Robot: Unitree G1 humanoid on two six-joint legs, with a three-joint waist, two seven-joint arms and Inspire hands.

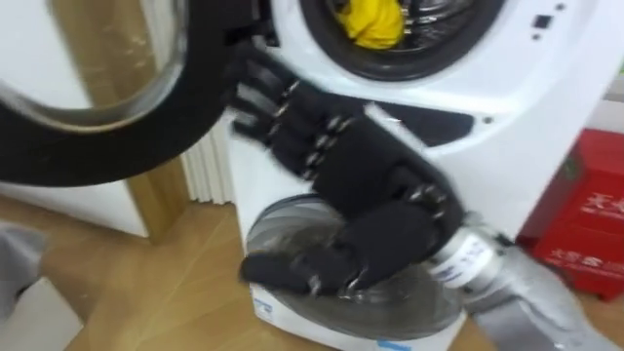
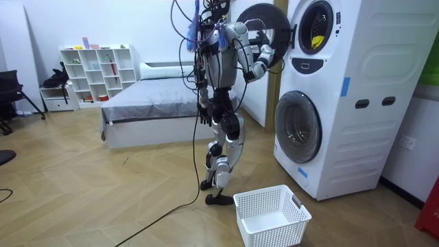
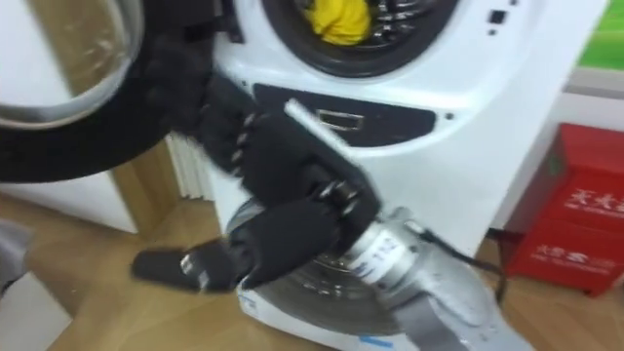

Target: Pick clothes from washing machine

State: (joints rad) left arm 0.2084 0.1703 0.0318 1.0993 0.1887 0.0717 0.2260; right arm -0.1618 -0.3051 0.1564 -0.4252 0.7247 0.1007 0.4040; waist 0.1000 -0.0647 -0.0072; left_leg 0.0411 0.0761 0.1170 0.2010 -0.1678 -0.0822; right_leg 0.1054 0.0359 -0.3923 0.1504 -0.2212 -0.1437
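Observation:
A yellow cloth lies in the drum of the upper washing machine, whose round door stands swung open to the left. My right hand is raised in front of the machine's dark panel, just below the drum opening. Its fingers are straight, pointing up-left toward the door hinge, with the thumb spread and nothing held. It does not touch the cloth. In the room view I stand upright facing the stacked machines, and my left hand hangs at my side.
The lower machine's round glass door is closed. A white laundry basket sits on the wooden floor by my feet. A red box stands to the right of the machines. A bed and a white shelf are behind me.

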